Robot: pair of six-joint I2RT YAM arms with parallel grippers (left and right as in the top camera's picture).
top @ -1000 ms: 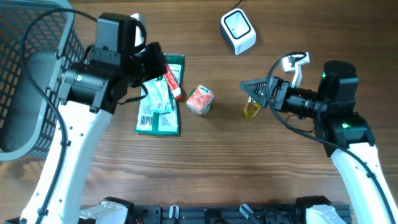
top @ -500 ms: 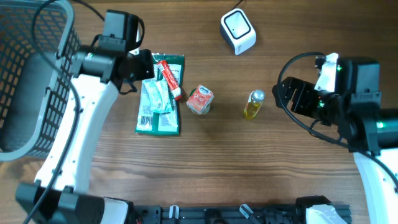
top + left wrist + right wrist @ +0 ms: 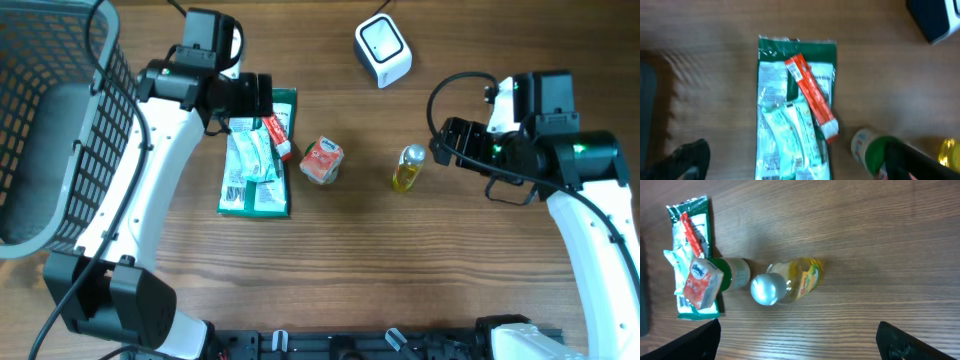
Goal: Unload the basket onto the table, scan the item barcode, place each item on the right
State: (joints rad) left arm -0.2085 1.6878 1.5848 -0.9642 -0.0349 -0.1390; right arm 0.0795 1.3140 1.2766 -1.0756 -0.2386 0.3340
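The white barcode scanner (image 3: 383,50) stands at the far middle of the table. Several items lie in a row: a green packet (image 3: 256,175) with a red tube (image 3: 276,132) on it, a red-and-white topped container (image 3: 322,160) and a small yellow bottle (image 3: 407,168). My left gripper (image 3: 255,97) hovers open over the packet's far end; in the left wrist view the packet (image 3: 795,115) and tube (image 3: 810,95) lie between its spread fingers (image 3: 687,160). My right gripper (image 3: 447,143) is open just right of the yellow bottle (image 3: 790,282) and holds nothing.
A grey plastic basket (image 3: 60,130) fills the left side of the table. The container (image 3: 732,272) has a green-and-white body and stands close to the packet's right edge. Bare wood lies along the near edge (image 3: 400,270).
The left arm has swung round while its gripper stayed over the packet's far end. The right gripper drew back to the right from the yellow bottle, then came partway back toward it.
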